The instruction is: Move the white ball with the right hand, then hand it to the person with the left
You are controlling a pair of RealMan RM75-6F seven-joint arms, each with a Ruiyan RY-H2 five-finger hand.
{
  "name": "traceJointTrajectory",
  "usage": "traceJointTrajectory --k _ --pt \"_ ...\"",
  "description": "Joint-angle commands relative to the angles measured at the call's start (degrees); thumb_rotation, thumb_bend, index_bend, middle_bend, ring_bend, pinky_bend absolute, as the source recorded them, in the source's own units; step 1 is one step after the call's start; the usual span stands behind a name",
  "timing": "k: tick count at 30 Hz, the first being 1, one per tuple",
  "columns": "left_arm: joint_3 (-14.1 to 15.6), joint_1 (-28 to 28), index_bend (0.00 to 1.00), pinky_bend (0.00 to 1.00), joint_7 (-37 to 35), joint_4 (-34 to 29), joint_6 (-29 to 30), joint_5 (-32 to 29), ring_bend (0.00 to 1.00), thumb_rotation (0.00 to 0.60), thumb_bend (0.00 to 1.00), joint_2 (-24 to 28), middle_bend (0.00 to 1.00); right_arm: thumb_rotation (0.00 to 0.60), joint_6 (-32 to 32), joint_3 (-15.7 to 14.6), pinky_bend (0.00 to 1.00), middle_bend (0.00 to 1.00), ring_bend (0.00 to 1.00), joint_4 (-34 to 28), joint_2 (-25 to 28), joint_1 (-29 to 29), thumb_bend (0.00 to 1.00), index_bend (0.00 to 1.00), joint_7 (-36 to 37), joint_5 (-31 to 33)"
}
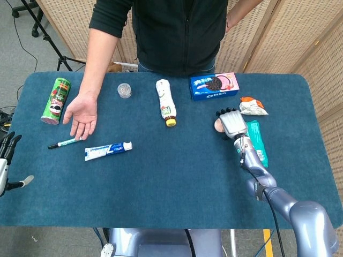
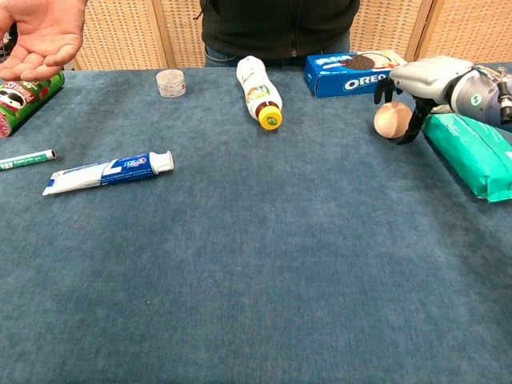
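White ball point(image 2: 391, 119) under arched right hand point(image 2: 424, 78), fingers curled down.

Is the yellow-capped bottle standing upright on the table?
No, the bottle lies on its side on the blue table, cap toward the camera.

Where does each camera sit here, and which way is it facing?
Head view: high above the table's near edge, looking down; shows right hand over the ball, left hand at the left edge.
Chest view: low at the near edge, looking across at the person; shows only the right hand.
Shared: ball, right hand, Oreo box, person's palm.
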Motion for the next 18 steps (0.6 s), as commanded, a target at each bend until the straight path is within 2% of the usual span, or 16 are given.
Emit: traceJointTrajectory --k 1,6,11,15,18 --pt "-0.09 -0.12 0.0 0.0 0.1 -0.14 -0.19 -0.16 0.0 0.6 0.0 0.0 0.0 0.6 0.93 -0.41 0.35 0.36 0.3 2.54 -1.9 0.26 0.34 0.31 1.41 -0.84" --pt "-0.17 -0.2 0.0 0.0 0.49 -0.33 -0.33 -0.38 0.0 0.6 0.0 -0.05 0.0 0.6 2.68 -1.13 0.37 0.45 0.37 4.71 -3.33 0.19 0.45 0.4 4.24 -2.62" --pt "-0.17 -0.25 0.0 0.0 0.58 -0.56 -0.48 -0.46 0.0 0.6 0.0 0.0 0.0 0.6 4.29 -1.83 0.38 0.46 0.37 5.67 -3.7 -0.01 0.47 0.41 6.72 -4.3" --pt "-0.22 -0.3 0.0 0.0 0.03 -0.78 -0.73 -0.54 0.0 0.6 0.0 0.24 0.0 0.6 10.05 -2.98 0.38 0.46 0.37 -0.64 0.01 -2.22 0.52 0.42 10.51 -7.3" --pt "-0.08 -0.42 0.0 0.0 -0.31 -0.84 -1.2 -0.51 0.0 0.6 0.0 0.41 0.0 0.6 13.84 -4.14 0.38 0.47 0.37 -8.81 4.74 -4.39 0.57 0.42 12.84 -9.59"
